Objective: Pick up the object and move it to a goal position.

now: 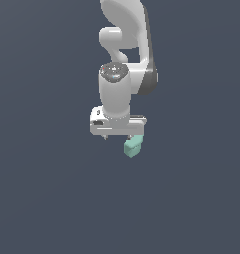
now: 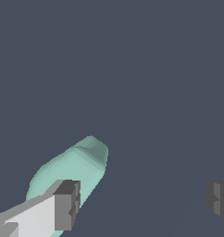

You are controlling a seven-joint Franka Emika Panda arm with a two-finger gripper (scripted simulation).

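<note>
- Gripper (image 2: 141, 203): the wrist view shows its two fingers wide apart, holding nothing; one finger (image 2: 65, 203) stands partly in front of the block.
- Block (image 1: 133, 145): a small mint-green piece on the dark floor, just below the hand toward the exterior view's right, off-centre under one finger.
- Handling, as a guess: stiff, light and matte, so unlikely to slip. Centre over it, then clamp its long flat sides.

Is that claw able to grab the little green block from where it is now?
Not from here: the gripper is open wide, nothing blocks the green block, but one finger overlaps it, so it seems off-centre.
</note>
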